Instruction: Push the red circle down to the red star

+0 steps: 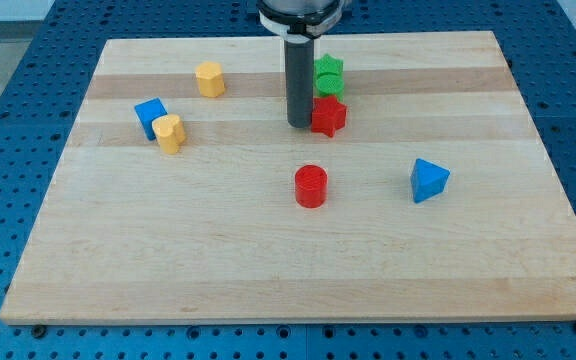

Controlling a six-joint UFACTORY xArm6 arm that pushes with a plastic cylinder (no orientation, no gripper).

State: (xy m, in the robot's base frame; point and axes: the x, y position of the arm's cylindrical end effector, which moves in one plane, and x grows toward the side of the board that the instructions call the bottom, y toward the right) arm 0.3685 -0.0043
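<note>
Near the middle of the bench [88,260], the red circle [310,186] stands alone below the red star [329,116], which my tip [299,124] touches; with no fingers on this rod, I judge this light, stiff, slippery puck needs a centred push.

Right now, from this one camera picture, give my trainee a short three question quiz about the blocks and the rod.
1. True or false: my tip touches the red circle.
2. Which block sits just to the view's right of my tip? A) blue triangle B) red star C) yellow hexagon
3. Fill in: the blue cube sits against the yellow ____.

Key: 1 false, my tip is above it in the view, apart. 2 B. 3 heart.
</note>
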